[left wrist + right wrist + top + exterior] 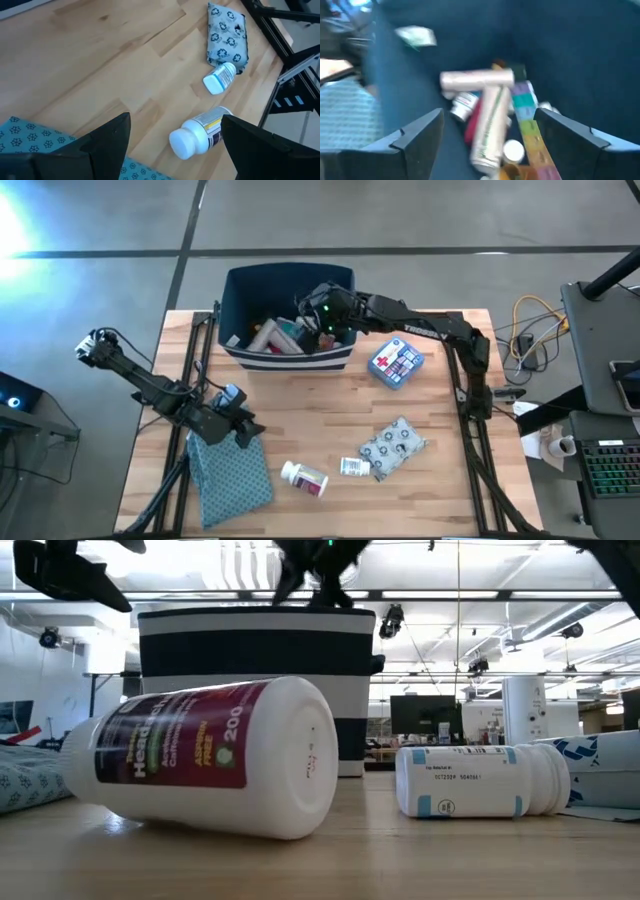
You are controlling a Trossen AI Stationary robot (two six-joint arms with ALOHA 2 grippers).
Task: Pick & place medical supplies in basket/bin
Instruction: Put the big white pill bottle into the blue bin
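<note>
While the right gripper (322,308) hovers jaws apart over the navy bin (238,312) at 12 o'clock, the left gripper (243,430) waits, jaws apart, at 8 o'clock.

"200" on pill bottle (215,755)

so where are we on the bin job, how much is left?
Partly done. Several supplies, including a pill organizer, already lie in the navy bin. Right gripper hangs open over the bin, empty. Still on the table: red-cross box, grey pouch, two white bottles. Left gripper is open over the teal cloth.
</note>
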